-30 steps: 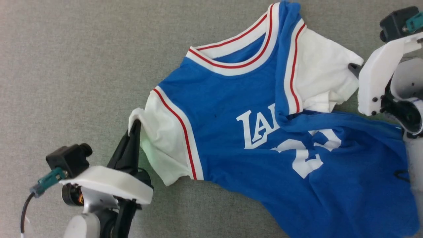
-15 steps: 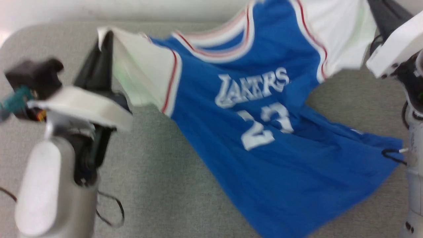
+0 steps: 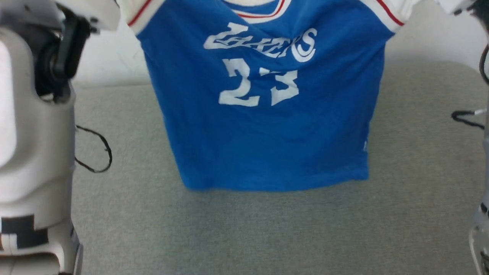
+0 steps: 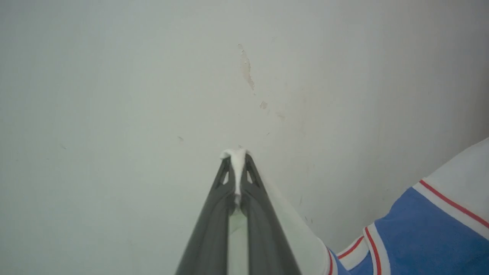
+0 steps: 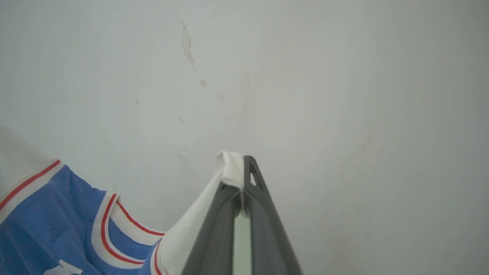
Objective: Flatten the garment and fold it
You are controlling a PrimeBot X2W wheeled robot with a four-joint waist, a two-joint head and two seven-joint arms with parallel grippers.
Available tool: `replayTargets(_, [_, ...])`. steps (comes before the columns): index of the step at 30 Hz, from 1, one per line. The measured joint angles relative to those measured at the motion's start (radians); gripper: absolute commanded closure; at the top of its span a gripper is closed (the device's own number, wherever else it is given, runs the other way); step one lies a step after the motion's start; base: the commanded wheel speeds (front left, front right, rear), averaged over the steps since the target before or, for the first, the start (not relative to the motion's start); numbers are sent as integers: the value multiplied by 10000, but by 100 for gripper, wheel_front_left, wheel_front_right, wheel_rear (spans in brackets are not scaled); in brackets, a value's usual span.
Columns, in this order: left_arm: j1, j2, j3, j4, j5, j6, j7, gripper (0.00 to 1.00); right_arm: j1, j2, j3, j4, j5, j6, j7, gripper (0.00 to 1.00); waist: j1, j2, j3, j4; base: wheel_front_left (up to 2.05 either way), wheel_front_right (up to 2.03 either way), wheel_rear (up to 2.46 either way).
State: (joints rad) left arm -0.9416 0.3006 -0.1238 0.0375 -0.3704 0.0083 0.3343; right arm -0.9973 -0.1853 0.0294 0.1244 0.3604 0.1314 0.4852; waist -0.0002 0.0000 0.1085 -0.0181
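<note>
- My left gripper [image 4: 237,173] pinches a white sleeve tip, now lifted toward 10 o'clock.
- The garment [image 3: 267,133], crumpled on the table [image 3: 244,236] a second ago, hangs spread at 12 o'clock, ready for laying flat, I judge.
- My right gripper [image 5: 240,179] pinches the other sleeve, toward 2 o'clock.

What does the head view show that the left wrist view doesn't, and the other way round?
Head view: the shirt's lettering, number 23 and hem hanging over the grey surface. Left wrist view: the left gripper shut on a white sleeve tip, and a chipped patch on the wall. Both: the blue shirt with red-striped trim.
</note>
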Motion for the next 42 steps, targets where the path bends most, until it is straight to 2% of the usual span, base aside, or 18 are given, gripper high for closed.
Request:
replayTargets(10, [-1711,98,63,1133,-362,35,1505,100,-1437,242,205,869,207,0,1187,100,0,0,-702,-870,0,0,0])
replayTargets(12, [-1907,153,36,1287,-362,46,1768,100,-1608,314,75,1016,190,0,1430,100,-1,0,-670,-966,0,0,0])
replayTargets(17, [-2449,217,84,1632,-282,407,1902,100,-2137,750,-675,1595,-178,0,1967,100,3,0,-255,-1103,0,0,0])
replayTargets(20, [-3301,462,31,1760,196,468,1457,100,-2720,867,-784,1751,-828,0,1958,100,3,0,194,-1177,0,0,0])
replayTargets(23, [-4517,510,19,1933,564,640,765,100,-3628,978,-1070,1937,-1478,0,1498,100,3,0,783,-1234,0,0,0])
replayTargets(28, [-6385,190,-38,2602,1012,978,-644,100,-5447,1043,-1290,2322,-2472,0,378,100,4,0,1979,-1196,0,0,0])
replayTargets(33, [-7682,-25,205,3471,1060,1248,-1716,100,-6675,1175,-1237,2963,-2940,0,-437,100,7,0,3244,-1048,0,0,0])
replayTargets(39, [-8442,-75,502,4042,769,1160,-2715,100,-7633,1127,-1221,3511,-3381,0,-1229,100,6,0,4670,-849,0,0,0])
replayTargets(42, [-8542,-113,686,4230,552,1103,-3294,100,-7904,905,-982,3781,-3584,2,-1632,100,6,0,5334,-738,0,0,0])
